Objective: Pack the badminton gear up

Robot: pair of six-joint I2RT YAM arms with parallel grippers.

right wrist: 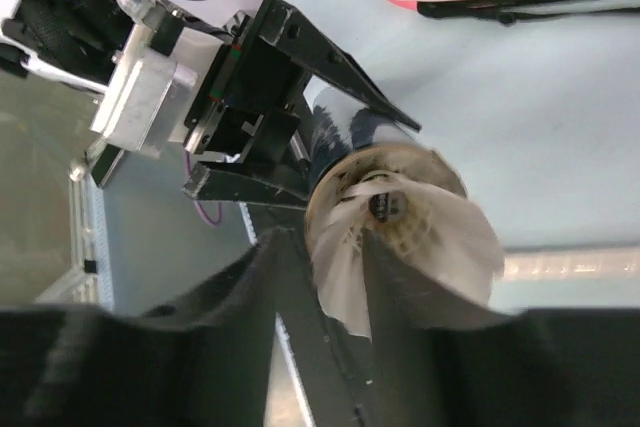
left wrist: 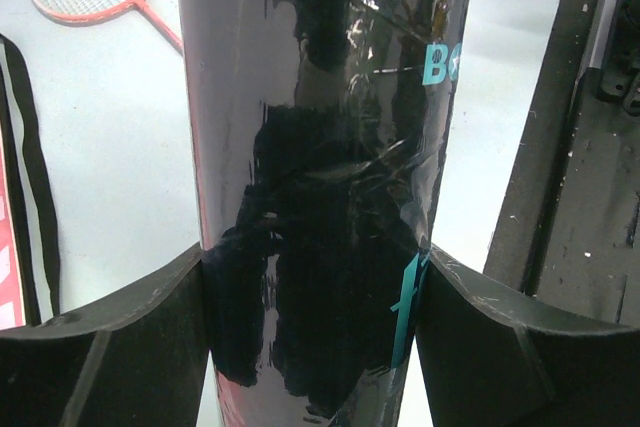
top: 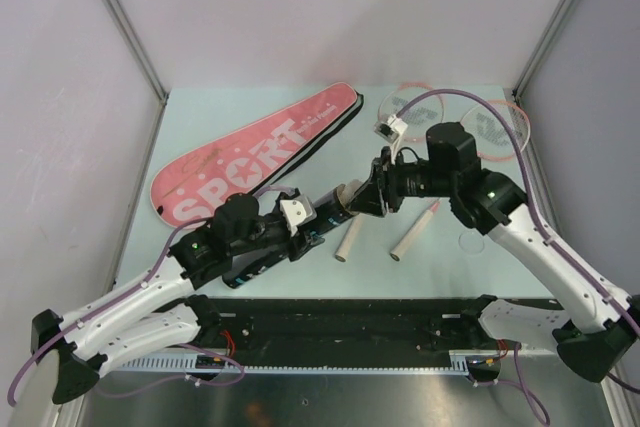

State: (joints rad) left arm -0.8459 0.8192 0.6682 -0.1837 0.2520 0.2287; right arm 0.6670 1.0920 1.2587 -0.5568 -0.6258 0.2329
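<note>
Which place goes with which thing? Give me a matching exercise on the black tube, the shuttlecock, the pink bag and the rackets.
Things:
1. black tube
2. shuttlecock
3. pink bag
4. rackets

Places:
A. lying flat at the far left of the table
B. gripped by the left claw
C. at the tube's open mouth, by the right claw
D. heads at the table's far right

Pairs: 1-B, 2-C, 3-A, 4-D
</note>
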